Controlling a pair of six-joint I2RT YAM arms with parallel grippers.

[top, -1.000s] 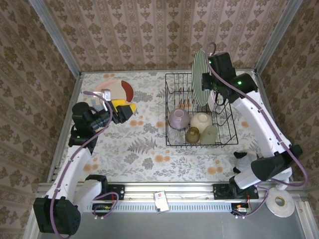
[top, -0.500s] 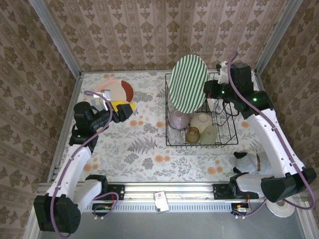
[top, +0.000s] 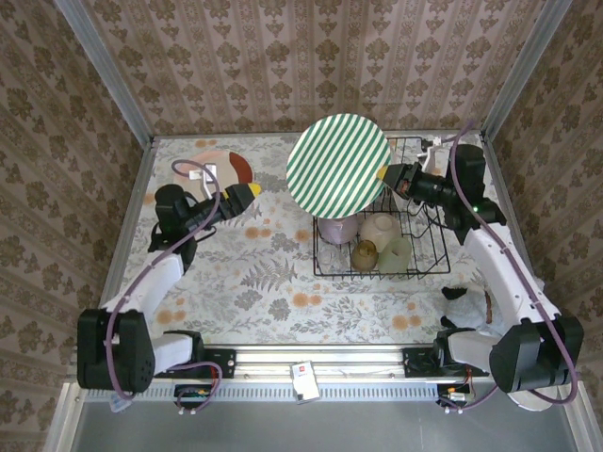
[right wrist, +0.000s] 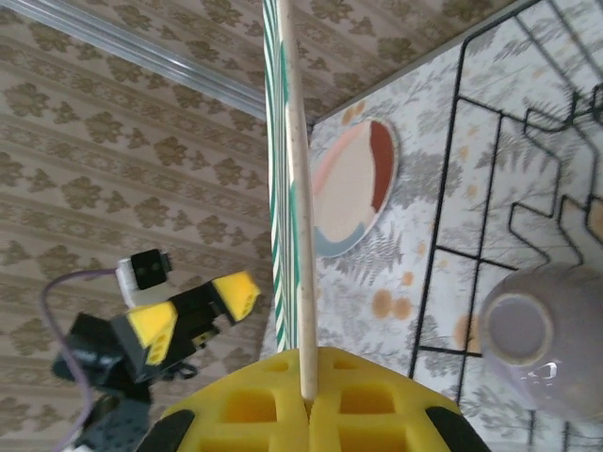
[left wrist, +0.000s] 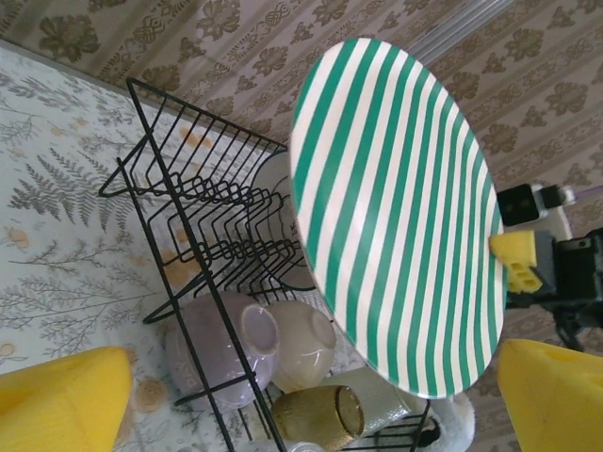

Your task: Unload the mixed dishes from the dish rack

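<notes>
The right pincer (top: 386, 175) is clamped on the rim of the striped plate (top: 337, 166). The plate is up in the air over the left side of the rack (top: 443, 270). It tilts, so its green and white face looks up at the top camera. It covers the back left corner of the rack and the top of the purple bowl (top: 336, 231). It is hard to tell how far its low edge is from the dishes under it. From the right wrist the plate shows edge-on, just a thin line, and its top is cut off. The edge sits in the slit between the two yellow pads.

The left pincer (top: 247, 192) is wide apart and holds nothing. It hangs over the table (top: 273, 282), away from the rack, and points at the plate. From the left wrist its yellow fingers (left wrist: 61, 400) are cut off at the bottom corners.

In the front of the rack the purple bowl is tipped over, beside a cream cup (top: 381, 229). A brown cup (top: 364, 254) and a pale green cup (top: 397, 252) sit in front of them. From the left wrist the green cup is partly hidden.

A pastel plate (top: 229, 169) lies flat on the table at the far left. The left arm covers part of it.
</notes>
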